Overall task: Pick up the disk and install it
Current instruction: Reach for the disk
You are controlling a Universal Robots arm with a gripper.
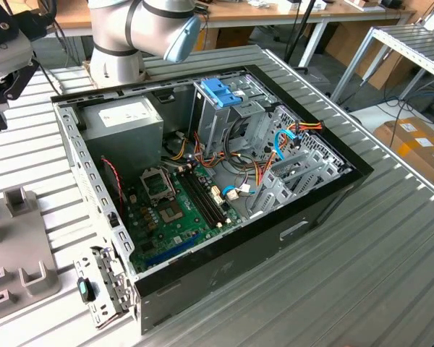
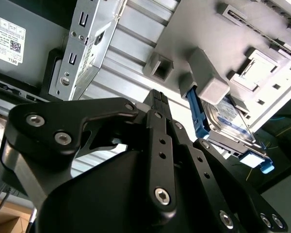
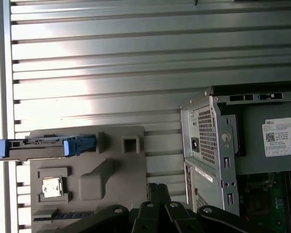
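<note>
black hand (image 3: 157, 187), closed and empty, hovers over open ribbed metal tabletop (image 3: 136, 58); flat grey blue-railed disk (image 3: 39, 147) stands on edge in grey holder (image 3: 111, 167) nearby.

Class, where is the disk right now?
In both wrist views the disk stands on edge in the grey holder tray on the ribbed table, apart from the open computer case.

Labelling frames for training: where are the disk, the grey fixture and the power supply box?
disk (image 2: 231, 118): second wrist view, printed label.
grey fixture (image 3: 131, 194): first wrist view, bare plate.
power supply box (image 1: 123, 134): exterior view, grey side below its sticker.
</note>
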